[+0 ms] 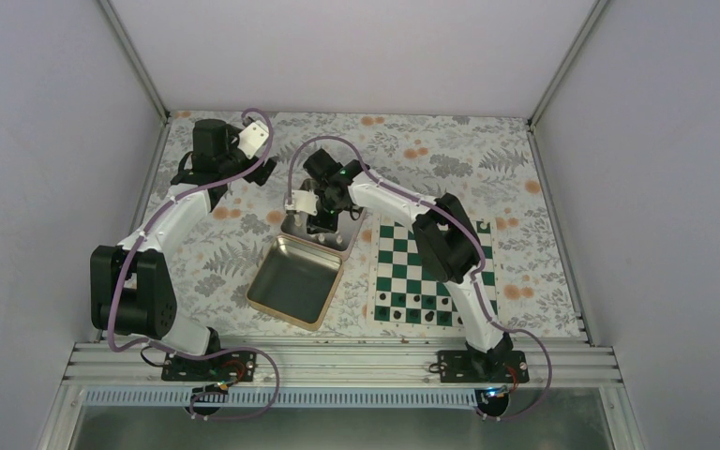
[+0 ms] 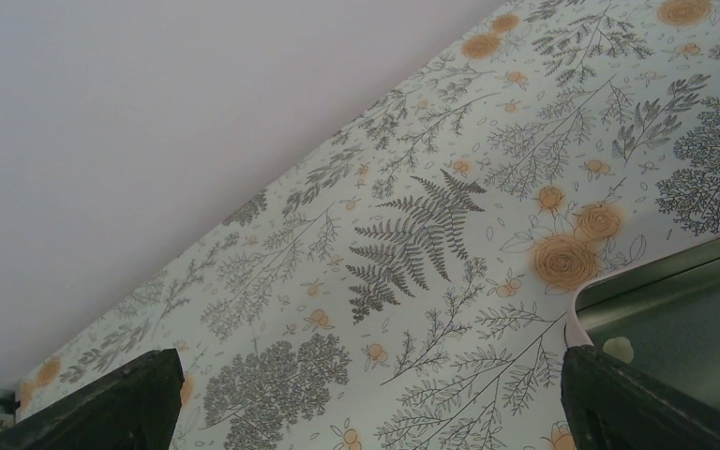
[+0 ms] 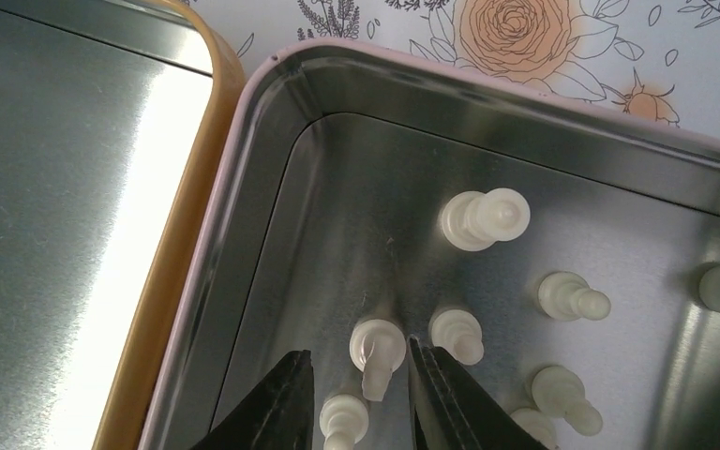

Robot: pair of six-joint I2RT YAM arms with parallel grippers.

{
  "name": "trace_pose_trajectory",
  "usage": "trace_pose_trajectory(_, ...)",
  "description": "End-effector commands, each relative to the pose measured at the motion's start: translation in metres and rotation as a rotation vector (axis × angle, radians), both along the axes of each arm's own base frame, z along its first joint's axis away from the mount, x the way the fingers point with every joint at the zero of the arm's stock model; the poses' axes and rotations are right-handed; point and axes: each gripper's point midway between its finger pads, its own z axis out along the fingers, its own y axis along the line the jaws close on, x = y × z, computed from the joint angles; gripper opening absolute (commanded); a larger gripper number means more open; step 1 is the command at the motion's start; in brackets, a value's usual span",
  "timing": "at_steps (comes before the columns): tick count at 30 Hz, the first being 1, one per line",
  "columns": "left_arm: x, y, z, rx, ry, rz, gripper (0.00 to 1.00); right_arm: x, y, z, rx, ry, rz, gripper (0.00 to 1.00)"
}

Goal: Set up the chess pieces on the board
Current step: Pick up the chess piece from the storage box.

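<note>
1. At the bottom centre of the right wrist view, the right gripper (image 3: 361, 403) is partly spread. Its fingers straddle one cream chess piece (image 3: 376, 352) without pinching it, and a gap shows on the left.
2. That piece stands upright on the floor of the tin (image 3: 272, 187). Its long axis runs up and down the frame, narrow end toward the gripper, so the jaws would close across its width.
3. More chess pieces (image 3: 572, 295) lie to the right.
4. In the top view, the board (image 1: 398, 281) lies lower right of the tin.
5. The left gripper (image 2: 367, 375) is spread wide over the bench (image 2: 244, 281), farther from the piece.
</note>
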Motion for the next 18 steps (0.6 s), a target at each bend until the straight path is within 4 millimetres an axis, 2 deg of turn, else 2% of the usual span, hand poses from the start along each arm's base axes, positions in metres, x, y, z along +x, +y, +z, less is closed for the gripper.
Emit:
trace_pose_trajectory(1, -0.002, -0.006, 0.012, -0.008, -0.032, -0.022, 1.00, 0.002, 0.003, -0.006, -0.009, -0.008, -0.001, 0.29)
trace_pose_trajectory(13, -0.001, -0.006, 0.011, -0.011, -0.030, -0.025, 1.00, 0.006, 0.004, -0.016, -0.028, -0.007, -0.012, 0.27)
trace_pose_trajectory(18, -0.001, -0.006, 0.010, -0.011, -0.027, -0.024, 1.00, 0.008, 0.004, -0.018, -0.028, -0.009, -0.016, 0.20)
